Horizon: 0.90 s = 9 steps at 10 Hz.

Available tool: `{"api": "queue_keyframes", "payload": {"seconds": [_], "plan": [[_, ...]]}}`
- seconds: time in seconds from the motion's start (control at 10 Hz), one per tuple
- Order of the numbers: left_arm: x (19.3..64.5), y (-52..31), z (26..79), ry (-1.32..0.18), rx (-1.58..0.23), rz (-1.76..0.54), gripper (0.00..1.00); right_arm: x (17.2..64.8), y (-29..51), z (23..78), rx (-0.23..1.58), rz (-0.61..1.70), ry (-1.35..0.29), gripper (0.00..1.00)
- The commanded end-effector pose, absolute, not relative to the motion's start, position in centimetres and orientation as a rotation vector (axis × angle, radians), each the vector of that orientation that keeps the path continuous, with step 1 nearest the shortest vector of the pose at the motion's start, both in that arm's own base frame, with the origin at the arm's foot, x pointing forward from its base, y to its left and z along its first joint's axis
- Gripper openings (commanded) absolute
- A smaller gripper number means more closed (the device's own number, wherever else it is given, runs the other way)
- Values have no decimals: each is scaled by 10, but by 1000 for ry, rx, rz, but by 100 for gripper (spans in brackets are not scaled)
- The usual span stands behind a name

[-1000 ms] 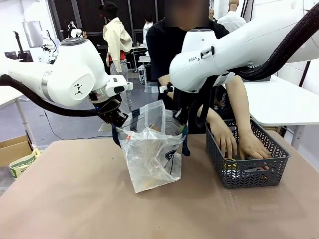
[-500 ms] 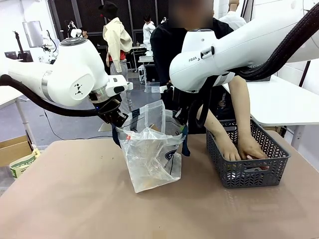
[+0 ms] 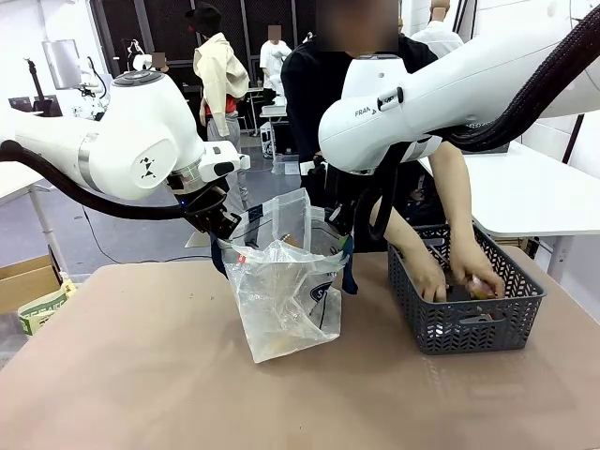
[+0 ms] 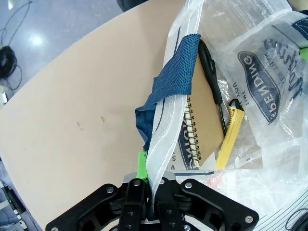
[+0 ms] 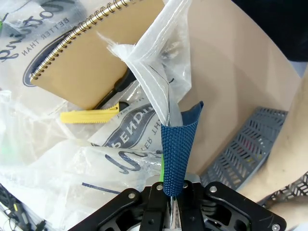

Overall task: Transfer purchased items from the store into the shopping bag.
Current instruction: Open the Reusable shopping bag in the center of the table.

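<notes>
While both arms hold the bag open just as they did a second ago, the only fresh movement is over at the basket. On the left, the left gripper (image 4: 150, 182) is clenched on the plastic rim of the shopping bag (image 3: 281, 295), with a navy strap handle (image 4: 175, 72) draped along that edge. The bag stands mouth-up on the table (image 3: 141, 375) between the arms, unmoved. Inside it lie a spiral notebook (image 4: 204, 110), a black pen (image 4: 211, 82) and a yellow toothed piece (image 4: 230, 130). Just right of the bag, the right gripper (image 5: 169, 192) is clamped on the opposite rim, with its strap caught between the pads. Farther right, the person's two hands are in the dark grey basket (image 3: 464, 323). The hand nearer the right wall (image 3: 478, 279), flat and low a second ago, is now raised slightly and curled round something small and pale; what it is I cannot tell. Another purchase seems about to cross to the bag.
</notes>
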State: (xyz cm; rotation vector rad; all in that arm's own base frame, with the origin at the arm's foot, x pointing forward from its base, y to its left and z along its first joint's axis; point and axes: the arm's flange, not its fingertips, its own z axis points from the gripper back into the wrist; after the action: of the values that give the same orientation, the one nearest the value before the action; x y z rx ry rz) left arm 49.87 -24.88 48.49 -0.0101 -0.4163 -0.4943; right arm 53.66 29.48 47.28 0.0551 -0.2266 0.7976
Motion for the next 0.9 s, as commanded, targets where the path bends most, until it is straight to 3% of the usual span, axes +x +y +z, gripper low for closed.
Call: {"api": "queue_keyframes", "payload": {"seconds": [0.0, 0.8], "plan": [[498, -249, 486, -419, -6, -499, 0, 536, 294, 472, 55, 798, -227, 0], [498, -249, 486, -419, -6, -499, 0, 536, 294, 472, 55, 798, -227, 0]]}}
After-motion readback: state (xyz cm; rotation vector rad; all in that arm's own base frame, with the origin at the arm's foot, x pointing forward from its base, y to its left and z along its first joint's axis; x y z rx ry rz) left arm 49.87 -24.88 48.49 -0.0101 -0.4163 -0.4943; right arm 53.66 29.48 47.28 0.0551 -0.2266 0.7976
